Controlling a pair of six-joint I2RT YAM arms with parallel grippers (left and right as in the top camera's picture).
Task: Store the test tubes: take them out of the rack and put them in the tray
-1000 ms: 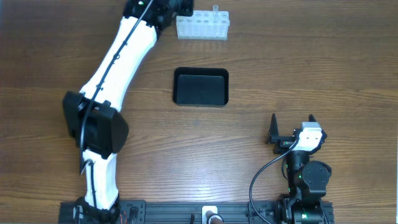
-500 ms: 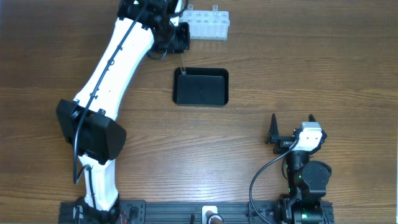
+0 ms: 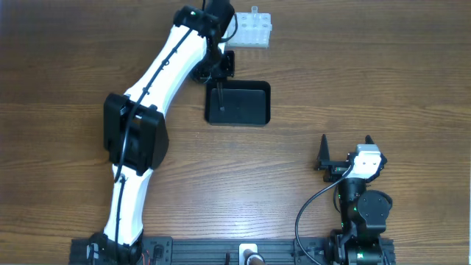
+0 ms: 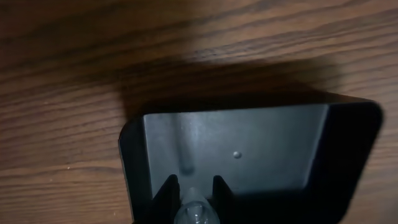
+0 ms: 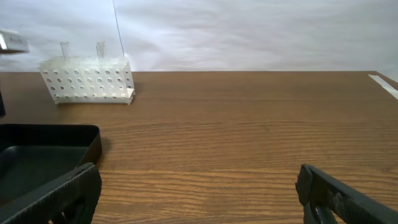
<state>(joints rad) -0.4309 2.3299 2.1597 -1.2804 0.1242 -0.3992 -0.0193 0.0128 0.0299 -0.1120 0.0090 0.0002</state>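
Note:
A clear test-tube rack (image 3: 250, 31) stands at the table's far edge, with one tube (image 3: 255, 11) showing above it. The right wrist view has the rack (image 5: 87, 81) with two tubes (image 5: 99, 50) upright in it. Just in front of the rack lies the black tray (image 3: 257, 116). My left gripper (image 3: 220, 77) hangs over the tray's left end, shut on a test tube (image 3: 221, 99) that points down into it. In the left wrist view the tube (image 4: 194, 210) sits between the fingers (image 4: 168, 193) above the tray floor (image 4: 261, 143). My right gripper (image 3: 346, 156) rests open at the near right.
The left arm (image 3: 169, 66) stretches diagonally across the table's left half up to the tray. Bare wooden tabletop (image 3: 383, 81) lies to the right of the tray and the rack. In the right wrist view the tray's rim (image 5: 93, 140) sits near the left finger.
My left gripper has come away from the rack with a test tube and swung right and nearer, from the rack's left end to above the tray's left end. The right arm has kept still.

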